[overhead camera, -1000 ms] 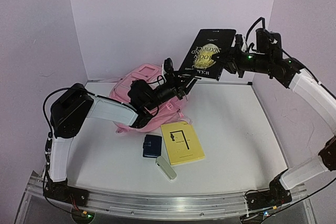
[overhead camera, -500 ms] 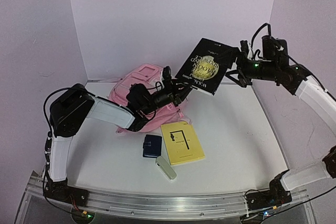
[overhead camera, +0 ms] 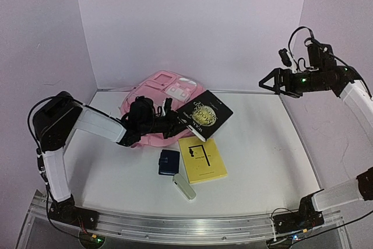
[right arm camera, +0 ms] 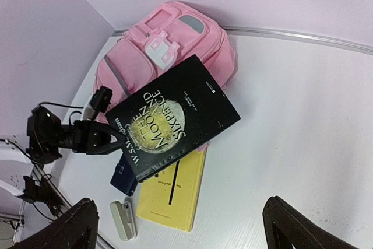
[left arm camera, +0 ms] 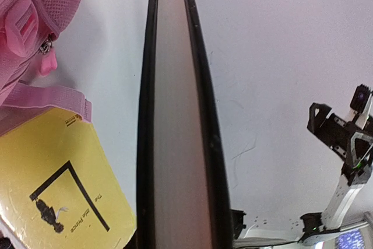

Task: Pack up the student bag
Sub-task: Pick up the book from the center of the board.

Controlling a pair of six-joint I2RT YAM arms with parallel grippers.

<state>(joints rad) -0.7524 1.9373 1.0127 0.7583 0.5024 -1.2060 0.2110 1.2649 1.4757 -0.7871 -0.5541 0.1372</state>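
The student bag (overhead camera: 160, 91), a soft pink backpack, lies at the back left of the table, also in the right wrist view (right arm camera: 166, 42). My left gripper (overhead camera: 184, 122) is shut on the edge of a black book (overhead camera: 208, 115) with a gold moon cover, holding it tilted a hand's length above the table beside the bag's front. The left wrist view shows that book's page edge (left arm camera: 175, 115) running up between the jaws. My right gripper (overhead camera: 270, 82) hangs open and empty, high at the back right, well away from the book (right arm camera: 175, 112).
A yellow book (overhead camera: 202, 158) lies flat in front of the bag, partly under the black book. A small dark blue wallet (overhead camera: 169, 162) and a pale grey case (overhead camera: 184, 187) lie beside it. Purple walls close the back and sides.
My right gripper opened, let go of the black book and drew back to the right. My left arm carried the book down from high in the air to a hand's length above the table by the bag.
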